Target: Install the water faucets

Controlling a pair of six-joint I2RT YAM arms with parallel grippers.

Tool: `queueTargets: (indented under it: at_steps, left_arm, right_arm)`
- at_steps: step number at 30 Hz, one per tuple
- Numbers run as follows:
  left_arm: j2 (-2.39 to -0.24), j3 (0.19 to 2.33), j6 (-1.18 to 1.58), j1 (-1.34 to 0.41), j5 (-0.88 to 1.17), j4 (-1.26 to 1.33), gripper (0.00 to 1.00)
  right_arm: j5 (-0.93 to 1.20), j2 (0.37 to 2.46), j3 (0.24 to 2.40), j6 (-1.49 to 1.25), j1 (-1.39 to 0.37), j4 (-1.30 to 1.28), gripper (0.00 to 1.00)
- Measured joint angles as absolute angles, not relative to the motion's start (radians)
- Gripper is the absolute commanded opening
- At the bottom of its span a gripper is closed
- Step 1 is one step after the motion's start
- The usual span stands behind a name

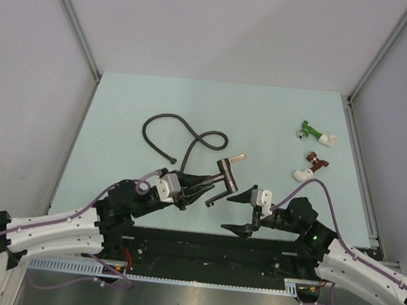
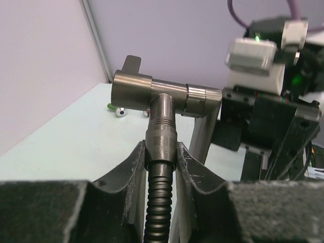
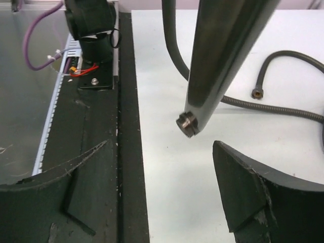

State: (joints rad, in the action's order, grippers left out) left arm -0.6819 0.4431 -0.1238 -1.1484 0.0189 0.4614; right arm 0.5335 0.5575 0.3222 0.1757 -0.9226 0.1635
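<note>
Now | faucet (image 2: 167,93) clamped in left gripper (image 2: 161,152) | tip just beyond spread right gripper (image 3: 159,147)

A pale green table top (image 1: 265,111) is enclosed by grey walls (image 1: 24,70) on the left, right and far sides. A black flexible hose (image 1: 146,127) is laid in loops left of centre, its free end (image 3: 257,93) resting on the table. At the far right a green fitting (image 1: 311,130) with a white end is seen. A dark-red fitting (image 1: 316,162), also white-ended, is placed just nearer. A black strip (image 1: 201,250) is fixed along the near edge.
</note>
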Motion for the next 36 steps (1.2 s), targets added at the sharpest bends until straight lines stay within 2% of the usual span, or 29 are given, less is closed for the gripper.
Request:
queueTargets:
  at_steps: [6,12,18,28,36]
  left_arm:
    - [-0.716,0.476,-0.121,-1.148,-0.003,0.486,0.00]
    - [-0.760,0.503,-0.111,-1.148,0.005,0.496,0.00]
    - [-0.786,0.519,-0.101,-1.148,0.023,0.498,0.00]
    - [-0.805,0.563,-0.086,-1.140,0.039,0.495,0.00]
    - [-0.808,0.563,-0.057,-1.129,0.063,0.492,0.00]
  right_arm:
    - [0.453,0.627,0.120,0.069,-0.932,0.546,0.86]
    - [0.426,0.793,0.111,0.041,-0.933,0.824,0.90]
    - [0.460,0.961,0.111,0.027,-0.929,1.044,0.88]
    - [0.660,1.200,0.136,-0.099,-0.925,1.265,0.77]
    - [0.698,1.230,0.141,-0.155,-0.923,1.282,0.75]
